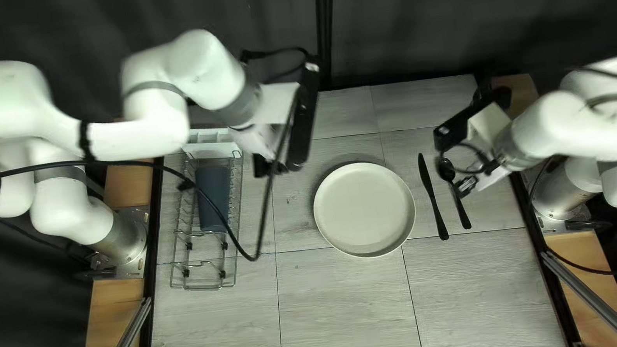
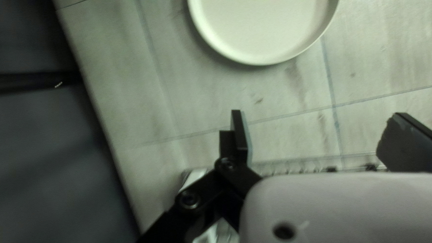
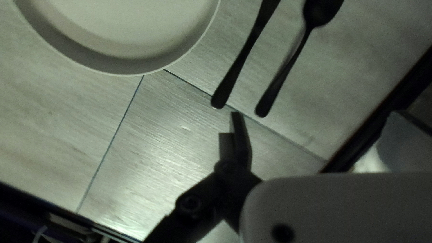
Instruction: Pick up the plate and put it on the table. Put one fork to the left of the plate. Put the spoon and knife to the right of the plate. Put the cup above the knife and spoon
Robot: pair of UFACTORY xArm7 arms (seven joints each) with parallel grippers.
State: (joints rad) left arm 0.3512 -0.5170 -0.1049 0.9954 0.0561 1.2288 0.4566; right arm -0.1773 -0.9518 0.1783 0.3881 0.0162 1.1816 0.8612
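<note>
In the top left view the pale plate [image 1: 364, 210] lies mid-table. To its right are the black knife [image 1: 433, 196] and, beyond it, the black spoon [image 1: 460, 206], roughly parallel. My left gripper [image 1: 276, 166] hangs between rack and plate; my right gripper [image 1: 467, 184] is over the table just right of the spoon. Seen from the left wrist, the left gripper [image 2: 319, 135] has its fingers wide apart, nothing between them, the plate [image 2: 265, 31] ahead. The right gripper [image 3: 319, 139] is likewise open and empty, with knife [image 3: 243, 58] and spoon [image 3: 288, 67] ahead. No fork or cup can be made out.
A wire rack [image 1: 203, 276] stands at the table's left side, holding a dark blue-grey item [image 1: 215, 197], with a white holder [image 1: 212, 142] at its far end. The left arm's black cable loops over the rack. Dark rails run along the table's side edges.
</note>
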